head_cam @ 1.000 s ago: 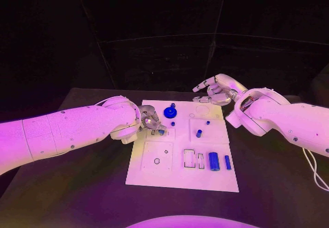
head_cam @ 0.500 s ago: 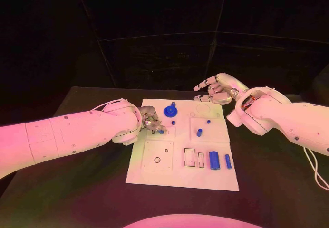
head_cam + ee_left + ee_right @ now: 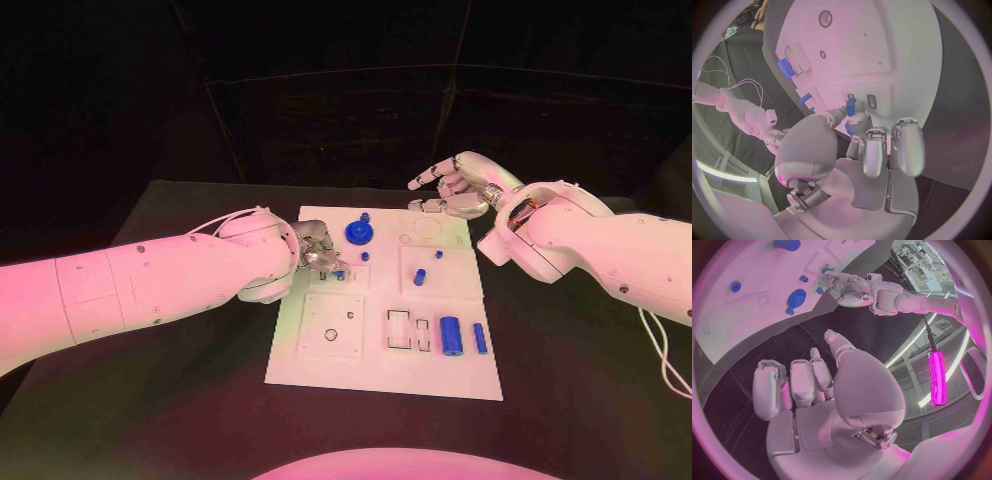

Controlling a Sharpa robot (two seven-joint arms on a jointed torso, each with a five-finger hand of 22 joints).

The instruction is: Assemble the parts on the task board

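While left robot hand [image 3: 320, 259] pinches a blue part [image 3: 851, 106] over task board [image 3: 346, 365], right robot hand [image 3: 456, 190] hangs loose, w/ nothing held.

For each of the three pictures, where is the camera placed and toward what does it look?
Head view: on the robot's head, looking down at the white rectangular task board; both white arms show.
Left wrist view: behind the silver left hand, facing the board; it pinches a small blue part.
Right wrist view: behind the silver right hand, off the board's edge.
Shared: both wrist views show the board.
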